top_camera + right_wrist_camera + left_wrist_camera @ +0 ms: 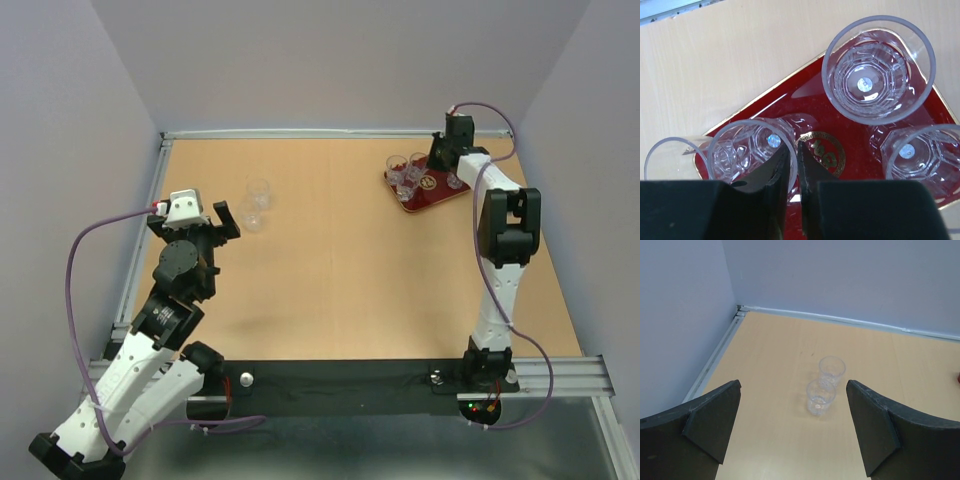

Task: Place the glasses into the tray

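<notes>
The dark-red tray [408, 205] lies at the far right of the table and fills the right wrist view [810, 95]. Several clear glasses stand in it. My right gripper [794, 150] is shut on the rim of one glass [740, 145], with one finger inside it and one outside, beside the gold emblem [827, 152]. In the top view the right gripper [440, 160] is over the tray. Two more glasses [259, 192] [254, 218] stand close together on the table at the left. My left gripper [792, 410] is open and empty high above the table, well away from the nearer glass [820, 397]; the farther glass [832, 369] stands behind it.
Other glasses in the tray [878, 67] [925, 155] [665, 160] crowd round the held one. Purple-grey walls and a metal rail [715, 357] bound the table at the left and back. The tray's corner lies near the back rail [420, 132].
</notes>
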Controlling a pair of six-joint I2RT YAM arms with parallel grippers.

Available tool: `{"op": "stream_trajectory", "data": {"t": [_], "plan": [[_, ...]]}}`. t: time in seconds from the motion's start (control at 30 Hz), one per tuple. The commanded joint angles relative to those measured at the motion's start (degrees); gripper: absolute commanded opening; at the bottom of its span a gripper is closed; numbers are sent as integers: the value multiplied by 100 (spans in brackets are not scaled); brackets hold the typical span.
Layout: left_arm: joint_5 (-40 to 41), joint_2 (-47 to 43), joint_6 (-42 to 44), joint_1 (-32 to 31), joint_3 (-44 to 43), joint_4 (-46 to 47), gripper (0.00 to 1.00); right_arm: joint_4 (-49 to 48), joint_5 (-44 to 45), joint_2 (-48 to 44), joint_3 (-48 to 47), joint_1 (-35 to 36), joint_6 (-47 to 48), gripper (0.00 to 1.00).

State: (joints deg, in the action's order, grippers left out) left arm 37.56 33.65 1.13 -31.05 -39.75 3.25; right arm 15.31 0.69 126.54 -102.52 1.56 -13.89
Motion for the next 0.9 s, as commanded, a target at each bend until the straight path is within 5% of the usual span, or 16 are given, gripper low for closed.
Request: {"op": "stream_trajectory", "data": {"t": [0.0, 0.1, 0.13, 0.2, 0.7, 0.87], "plan": [[41, 19, 72, 20, 99, 273, 99, -327, -25, 72, -400, -16, 44, 20], [41, 28, 72, 29, 99, 273, 99, -327, -42, 116, -497, -16, 53, 25], [49, 45, 63, 20, 99, 273, 99, -327, -34, 151, -549, -16, 62, 37], [50, 45, 72, 20, 99, 273, 99, -318, -25, 160, -594, -24, 62, 44], [-99, 72, 63, 29, 90, 247, 99, -327, -279, -630, -524, -16, 527, 49], [-486, 107, -7, 72, 46, 203, 99, -309, -1244, -1385, 328, -24, 1054, 49]]}}
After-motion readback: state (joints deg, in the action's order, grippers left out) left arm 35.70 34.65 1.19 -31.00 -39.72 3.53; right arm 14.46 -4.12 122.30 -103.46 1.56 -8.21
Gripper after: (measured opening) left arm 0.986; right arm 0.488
